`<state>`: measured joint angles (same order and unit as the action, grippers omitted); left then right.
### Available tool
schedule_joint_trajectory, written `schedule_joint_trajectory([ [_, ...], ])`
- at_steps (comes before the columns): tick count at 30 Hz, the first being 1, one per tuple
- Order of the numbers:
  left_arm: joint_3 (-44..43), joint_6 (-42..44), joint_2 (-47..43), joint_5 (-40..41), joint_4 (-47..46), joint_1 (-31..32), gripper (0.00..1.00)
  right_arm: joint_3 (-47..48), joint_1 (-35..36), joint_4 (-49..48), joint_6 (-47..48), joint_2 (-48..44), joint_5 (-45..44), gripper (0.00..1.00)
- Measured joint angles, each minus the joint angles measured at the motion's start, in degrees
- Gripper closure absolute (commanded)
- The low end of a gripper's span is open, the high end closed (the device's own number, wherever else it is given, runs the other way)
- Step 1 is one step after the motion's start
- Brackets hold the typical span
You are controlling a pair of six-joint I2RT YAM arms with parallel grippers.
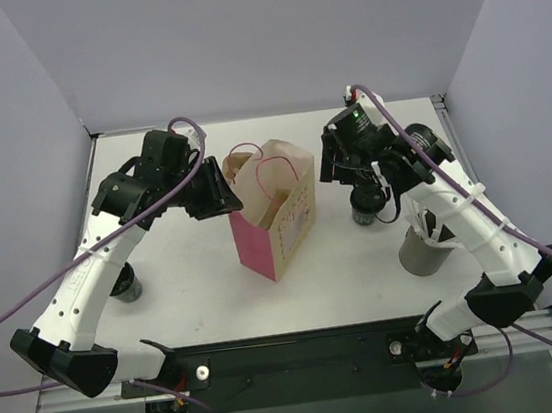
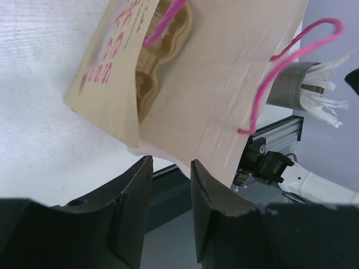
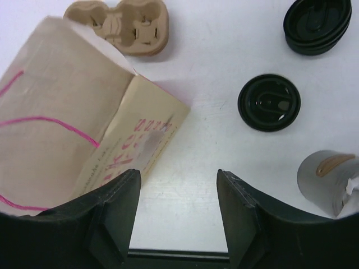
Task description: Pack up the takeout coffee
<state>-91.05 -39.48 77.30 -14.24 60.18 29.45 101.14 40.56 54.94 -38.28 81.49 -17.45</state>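
packing is judged barely begun: the lidded cup point(image 3: 269, 102) is seen standing on the tabletop point(image 3: 213, 56) right of the bag point(image 3: 61, 101); the left end effector point(image 2: 170, 168) and right end effector point(image 3: 178, 179) are held parted, empty.

Pink paper bag point(image 1: 270, 225), grey cylinder point(image 1: 422, 249), lid stack point(image 3: 317, 25)

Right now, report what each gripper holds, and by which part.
Nothing held: the left gripper is open near the paper bag, and the right gripper is open above the table.
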Motion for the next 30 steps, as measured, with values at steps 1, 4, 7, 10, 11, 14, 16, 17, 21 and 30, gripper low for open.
schedule_joint_trajectory([
  [1,-0.6,0.3,0.1,0.8,0.3,0.0,0.56,1.3,-1.3,0.2,1.0,1.3,0.6,0.43],
  [4,-1.9,1.5,0.2,2.9,1.0,0.0,0.54,5.3,-4.5,0.3,4.5,4.9,3.3,0.43],
  [7,-2.0,2.3,0.0,4.5,1.7,0.0,0.53,9.9,-7.6,0.4,7.9,8.5,7.2,0.42],
  [10,-1.9,2.7,-0.4,5.1,2.4,0.0,0.53,14.1,-10.1,0.3,11.3,12.0,12.2,0.41],
  [11,-1.7,2.7,-0.7,5.1,2.6,0.0,0.53,15.5,-10.7,0.3,12.6,13.3,14.0,0.41],
  [14,-0.6,2.6,-2.1,5.0,2.9,0.0,0.53,19.2,-11.8,0.1,16.7,17.2,18.7,0.40],
  [16,-0.2,2.4,-3.2,5.0,3.6,0.1,0.53,21.0,-11.9,0.0,19.1,19.7,21.6,0.40],
  [17,0.0,2.4,-3.7,5.1,3.9,0.1,0.53,21.6,-11.9,-0.2,20.3,20.9,22.9,0.40],
  [21,1.7,1.7,-5.9,5.1,4.4,0.6,0.53,22.8,-11.9,-0.3,24.2,25.4,27.0,0.40],
  [30,4.7,0.2,-7.0,6.6,4.5,1.6,0.53,23.0,-10.7,-0.3,25.7,29.4,27.1,0.95],
])
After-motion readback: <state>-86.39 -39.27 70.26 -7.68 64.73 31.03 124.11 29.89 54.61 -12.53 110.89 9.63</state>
